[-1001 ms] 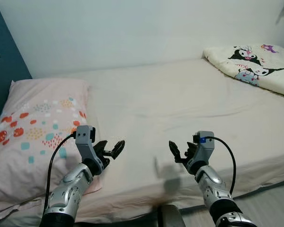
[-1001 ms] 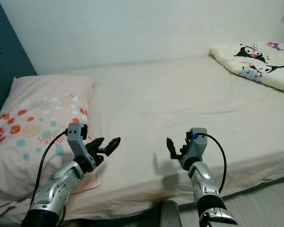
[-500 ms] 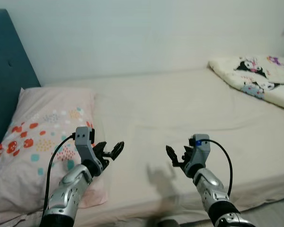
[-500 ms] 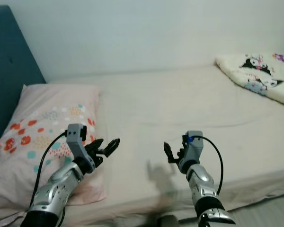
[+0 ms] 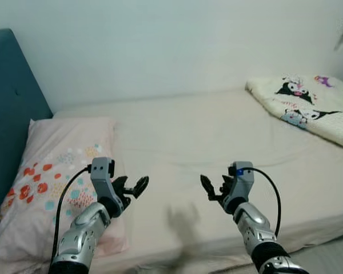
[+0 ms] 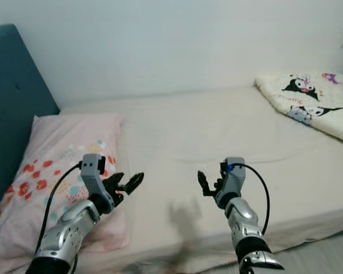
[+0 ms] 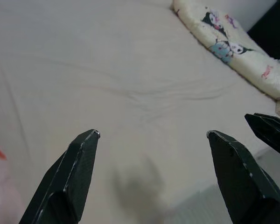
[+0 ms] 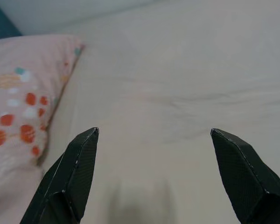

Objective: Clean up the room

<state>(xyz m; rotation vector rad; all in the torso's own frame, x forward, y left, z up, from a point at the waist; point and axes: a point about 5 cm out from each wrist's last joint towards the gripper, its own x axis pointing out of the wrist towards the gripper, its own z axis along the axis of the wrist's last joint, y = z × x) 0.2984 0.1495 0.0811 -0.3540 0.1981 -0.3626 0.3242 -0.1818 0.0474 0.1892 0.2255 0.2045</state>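
The middle of the bed (image 5: 188, 137) lies bare between the pillow (image 5: 51, 171) on the left and the folded blanket (image 5: 308, 103) at the far right (cartoon print), giving open passage ahead of both claws. A blue headboard (image 5: 11, 114) blocks the left edge, and a wall (image 5: 160, 45) closes the back.

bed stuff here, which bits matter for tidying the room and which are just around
For the job:
- pink pillow with red and teal spots
- folded cream blanket with cartoon print
- left tool and right tool, both open over the sheet

Just around:
- beige bed sheet
- teal headboard
- white wall
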